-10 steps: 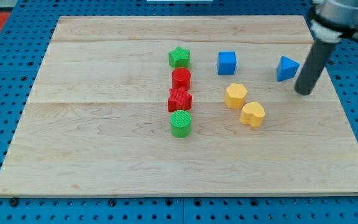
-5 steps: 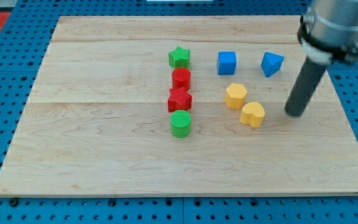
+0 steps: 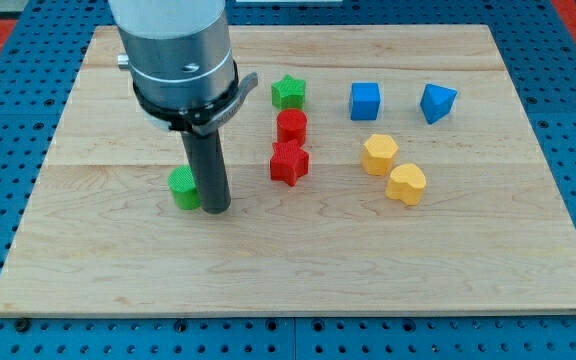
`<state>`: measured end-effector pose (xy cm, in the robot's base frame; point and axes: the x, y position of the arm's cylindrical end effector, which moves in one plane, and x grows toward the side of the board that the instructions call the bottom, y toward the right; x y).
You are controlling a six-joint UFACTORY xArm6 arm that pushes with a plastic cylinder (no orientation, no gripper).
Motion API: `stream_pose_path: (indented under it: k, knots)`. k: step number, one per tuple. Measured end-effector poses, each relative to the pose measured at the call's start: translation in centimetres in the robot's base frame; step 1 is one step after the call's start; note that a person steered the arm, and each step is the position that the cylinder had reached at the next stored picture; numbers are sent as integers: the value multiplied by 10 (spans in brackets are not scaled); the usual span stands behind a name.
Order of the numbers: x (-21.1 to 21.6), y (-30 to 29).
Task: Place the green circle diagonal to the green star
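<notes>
The green circle (image 3: 182, 187) sits on the wooden board (image 3: 298, 260) left of centre. My tip (image 3: 215, 209) touches the circle's right side. The green star (image 3: 288, 92) stands near the view's top centre, up and to the right of the circle, well apart from it. The arm's grey body (image 3: 173, 50) rises above the rod and hides part of the board's upper left.
A red circle (image 3: 291, 126) and a red star (image 3: 289, 162) stand in a column under the green star. A blue cube (image 3: 365, 100) and a blue wedge-like block (image 3: 437, 102) are at the upper right. A yellow hexagon (image 3: 379, 153) and a yellow heart (image 3: 406, 183) lie below them.
The rod has swept from the board's right side to left of centre. The green circle has moved left from under the red star. The blue wedge shifted left earlier.
</notes>
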<state>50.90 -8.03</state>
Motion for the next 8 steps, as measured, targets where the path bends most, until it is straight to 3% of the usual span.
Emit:
stream_pose_path:
  k: [4,5,6,7,8]
  knots:
    - [11,-16]
    - [0,-56]
    - [-44,-17]
    - [-46,-8]
    - [1,-13]
